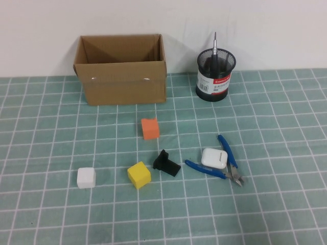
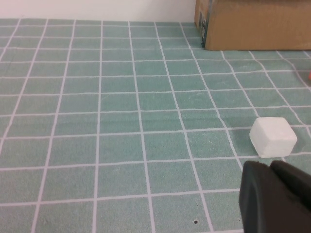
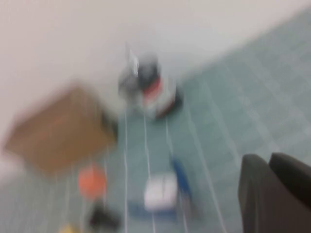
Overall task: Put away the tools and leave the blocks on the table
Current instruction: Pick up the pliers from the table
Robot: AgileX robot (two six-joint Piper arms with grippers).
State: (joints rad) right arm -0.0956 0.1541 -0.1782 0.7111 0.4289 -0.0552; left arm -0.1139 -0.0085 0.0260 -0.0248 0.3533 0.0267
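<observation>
The screwdriver [image 1: 214, 50] stands handle-down in a black mesh cup [image 1: 215, 76] at the back right. The blue-handled pliers [image 1: 228, 162] lie open on the table [image 1: 286, 132], with a white earbud case [image 1: 214, 157] between their handles. The orange block [image 1: 150, 128], yellow block [image 1: 139, 175] and white block [image 1: 86, 177] sit apart on the table. Neither arm shows in the high view. My left gripper [image 2: 269, 165] is shut and empty, close to the white block [image 2: 273, 137]. My right gripper [image 3: 268, 158] is shut and empty, above the table with the pliers [image 3: 180, 179] ahead of it.
An open cardboard box [image 1: 121, 75] stands at the back left, and also shows in the left wrist view [image 2: 252, 24]. A small black bracket [image 1: 166, 163] lies between the yellow block and the pliers. The right wrist view is smeared.
</observation>
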